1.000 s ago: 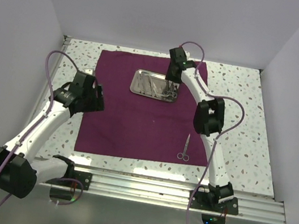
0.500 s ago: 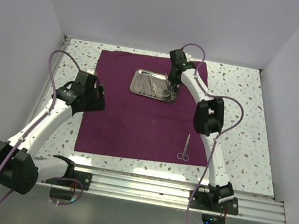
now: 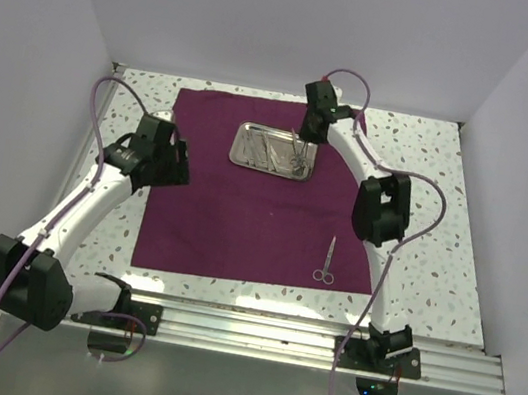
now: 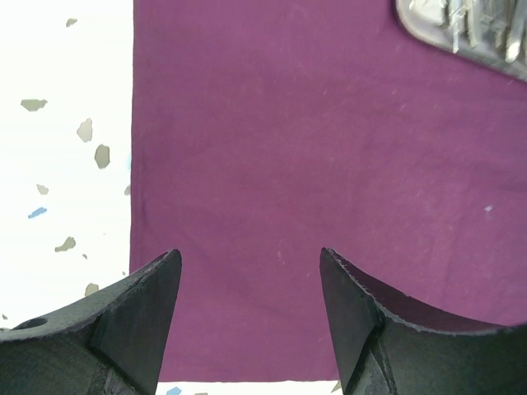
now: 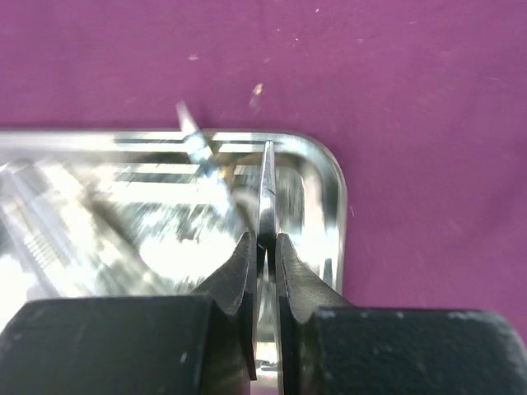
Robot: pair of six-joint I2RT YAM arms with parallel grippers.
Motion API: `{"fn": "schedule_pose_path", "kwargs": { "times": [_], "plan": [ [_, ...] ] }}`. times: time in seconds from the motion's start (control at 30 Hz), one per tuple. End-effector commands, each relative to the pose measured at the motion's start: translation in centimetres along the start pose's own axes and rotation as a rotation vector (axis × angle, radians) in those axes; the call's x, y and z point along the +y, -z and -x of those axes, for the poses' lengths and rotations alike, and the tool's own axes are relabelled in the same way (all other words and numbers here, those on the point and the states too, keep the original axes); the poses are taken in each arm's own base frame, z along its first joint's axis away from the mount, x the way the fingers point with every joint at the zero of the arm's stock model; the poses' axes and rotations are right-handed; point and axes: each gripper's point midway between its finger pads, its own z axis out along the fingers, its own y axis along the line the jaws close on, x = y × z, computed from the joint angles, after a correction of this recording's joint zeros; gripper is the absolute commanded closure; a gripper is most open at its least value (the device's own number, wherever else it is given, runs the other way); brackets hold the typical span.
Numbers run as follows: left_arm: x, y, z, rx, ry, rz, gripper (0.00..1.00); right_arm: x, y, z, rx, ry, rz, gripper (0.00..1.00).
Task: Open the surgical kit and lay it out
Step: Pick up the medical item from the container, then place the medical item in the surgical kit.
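Now, slim instruments (image 3: pixel 274 149) in steel tray (image 3: pixel 236 144).

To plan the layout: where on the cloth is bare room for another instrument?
The widest bare cloth lies between the tray and the near edge, left of the scissors. A smaller patch lies left of the tray, by the left gripper. The tray is crowded; the right gripper pinches an instrument there.

Dark maroon cloth wrap (image 3: pixel 241 214), unfolded, flat on the worktop (image 3: pixel 443 217). On its far half, small shiny steel tray (image 3: pixel 238 142) holding slim silver instruments (image 3: pixel 277 149). Near the cloth's right front corner, ring-handled scissors (image 3: pixel 326 262), closed, rings toward the front. One thin instrument (image 5: pixel 268 185) above the tray's corner, pinched in the right gripper (image 5: pixel 265 243).
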Motion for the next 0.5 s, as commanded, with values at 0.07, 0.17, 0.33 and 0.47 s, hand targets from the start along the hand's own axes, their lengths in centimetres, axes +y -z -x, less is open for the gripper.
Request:
{"fn": "schedule_pose_path", "kwargs": {
  "times": [0.07,0.17,0.33,0.47],
  "plan": [
    [-1.6,0.0,3.8,-0.101,-0.015,-0.04,0.28,0.0,12.3,6.7,-0.214,-0.058,0.106,1.0],
    [-2.1,-1.2,3.9,-0.087,-0.014,-0.046,0.28,-2.4,14.7,2.9,-0.166,-0.062,0.091,1.0],
    [-3.0,-3.0,4.7,-0.073,-0.016,-0.05,0.29,-7.4,16.3,-7.2,-0.01,-0.055,0.039,1.0],
    [-3.7,-3.6,6.1,-0.089,-0.011,-0.059,0.29,-9.7,16.5,-13.5,0.092,-0.052,0.012,1.0]
  ]
}}
